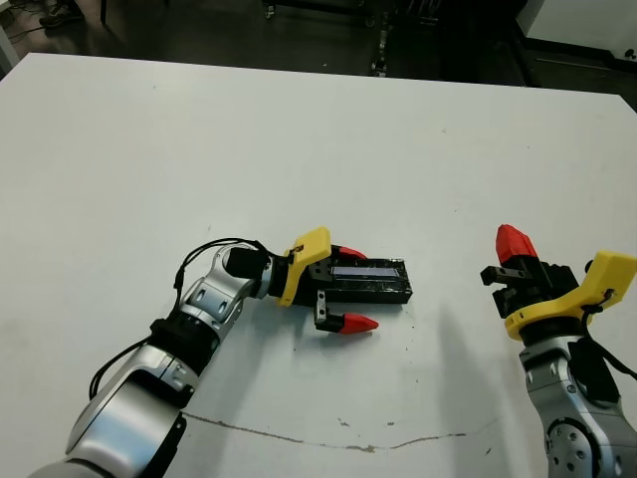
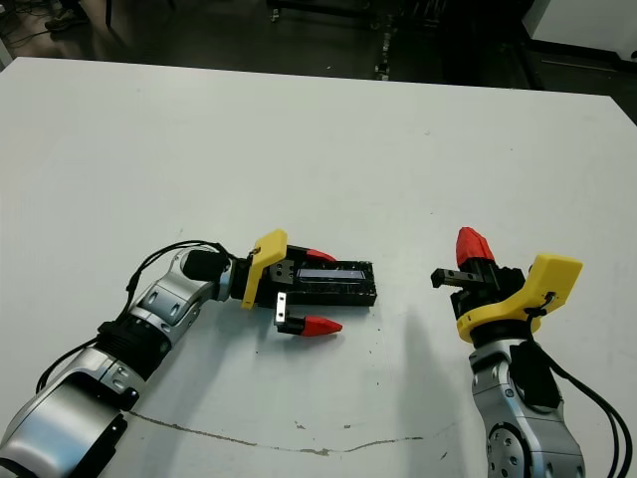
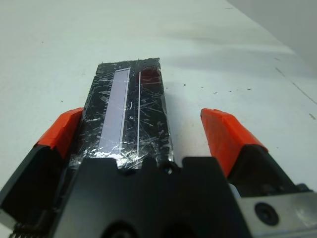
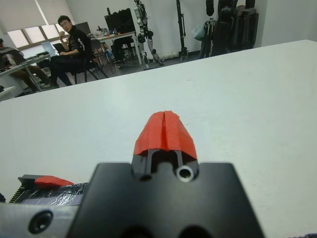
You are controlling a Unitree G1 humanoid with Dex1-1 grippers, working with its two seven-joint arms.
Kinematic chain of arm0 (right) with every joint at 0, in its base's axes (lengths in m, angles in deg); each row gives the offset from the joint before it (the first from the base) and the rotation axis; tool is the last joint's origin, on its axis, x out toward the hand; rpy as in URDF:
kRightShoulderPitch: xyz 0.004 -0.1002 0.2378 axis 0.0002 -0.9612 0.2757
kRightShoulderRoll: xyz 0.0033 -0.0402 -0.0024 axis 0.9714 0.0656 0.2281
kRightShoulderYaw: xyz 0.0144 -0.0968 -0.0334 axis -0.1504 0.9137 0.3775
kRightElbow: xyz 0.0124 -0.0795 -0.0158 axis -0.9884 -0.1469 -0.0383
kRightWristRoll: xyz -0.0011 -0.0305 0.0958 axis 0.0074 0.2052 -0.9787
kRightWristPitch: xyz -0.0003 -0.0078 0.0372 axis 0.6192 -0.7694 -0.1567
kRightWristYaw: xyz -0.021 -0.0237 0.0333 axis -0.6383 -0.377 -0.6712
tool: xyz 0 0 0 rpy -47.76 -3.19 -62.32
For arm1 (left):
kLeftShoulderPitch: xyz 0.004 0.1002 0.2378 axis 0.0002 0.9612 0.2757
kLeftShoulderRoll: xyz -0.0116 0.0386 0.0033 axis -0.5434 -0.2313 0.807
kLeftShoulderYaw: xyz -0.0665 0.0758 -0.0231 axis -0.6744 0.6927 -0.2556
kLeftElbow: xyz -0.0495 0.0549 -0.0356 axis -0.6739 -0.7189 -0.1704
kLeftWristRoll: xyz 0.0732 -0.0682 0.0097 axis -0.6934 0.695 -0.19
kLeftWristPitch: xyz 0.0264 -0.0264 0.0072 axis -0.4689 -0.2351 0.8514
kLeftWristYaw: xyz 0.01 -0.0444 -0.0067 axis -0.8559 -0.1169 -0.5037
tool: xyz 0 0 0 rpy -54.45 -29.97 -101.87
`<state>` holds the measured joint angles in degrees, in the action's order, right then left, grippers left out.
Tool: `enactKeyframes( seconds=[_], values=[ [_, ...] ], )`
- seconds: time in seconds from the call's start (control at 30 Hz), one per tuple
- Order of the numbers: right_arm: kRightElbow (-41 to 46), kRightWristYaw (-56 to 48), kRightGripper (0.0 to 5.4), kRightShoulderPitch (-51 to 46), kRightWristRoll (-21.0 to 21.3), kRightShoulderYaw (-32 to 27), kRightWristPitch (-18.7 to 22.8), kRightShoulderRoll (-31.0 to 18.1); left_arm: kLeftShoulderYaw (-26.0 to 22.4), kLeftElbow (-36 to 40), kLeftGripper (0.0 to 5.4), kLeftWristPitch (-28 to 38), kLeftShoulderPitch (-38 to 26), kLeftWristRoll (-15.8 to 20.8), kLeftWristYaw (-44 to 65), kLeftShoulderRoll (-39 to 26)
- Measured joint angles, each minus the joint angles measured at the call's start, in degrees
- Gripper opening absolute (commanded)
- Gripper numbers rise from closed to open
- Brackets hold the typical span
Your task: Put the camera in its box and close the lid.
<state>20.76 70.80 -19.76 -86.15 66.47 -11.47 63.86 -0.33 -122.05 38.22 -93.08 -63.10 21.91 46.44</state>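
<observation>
The lid (image 1: pixel 370 279), a black glossy slab with a pale strip on top, lies flat at mid-table. My left gripper (image 1: pixel 353 289) is open around its left end. In the left wrist view one fingertip (image 3: pixel 62 131) rests against the lid (image 3: pixel 129 114), while the other fingertip (image 3: pixel 228 136) stands apart from it. My right gripper (image 1: pixel 515 242) is shut on nothing, held above the table well to the right of the lid. The right wrist view shows its joined tips (image 4: pixel 165 130). The camera and the white tray of the box are hidden.
A thin dark crack line (image 1: pixel 328 438) crosses the white table (image 1: pixel 199 149) near its front edge. Beyond the far edge is dark floor with equipment stands. A person (image 4: pixel 69 44) sits at a desk far behind the table.
</observation>
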Motion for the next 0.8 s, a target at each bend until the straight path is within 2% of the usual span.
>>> enactKeyframes(
  seconds=[0.17,0.47,0.8],
  values=[
    [-0.01,-0.24,0.0,-0.03,-0.03,0.04,-0.04,0.0,-0.21,1.63,5.4,0.36,0.93,-0.14,-0.31,-1.72],
    [0.01,-0.47,0.0,-0.1,-0.51,-0.03,-0.01,0.0,-2.33,10.79,5.4,0.87,6.34,-0.08,-1.22,-7.7],
    [0.1,-0.46,0.0,-0.01,-0.49,0.38,0.0,0.0,-4.2,21.88,5.4,-5.57,11.71,1.59,-2.24,-13.28]
  ],
)
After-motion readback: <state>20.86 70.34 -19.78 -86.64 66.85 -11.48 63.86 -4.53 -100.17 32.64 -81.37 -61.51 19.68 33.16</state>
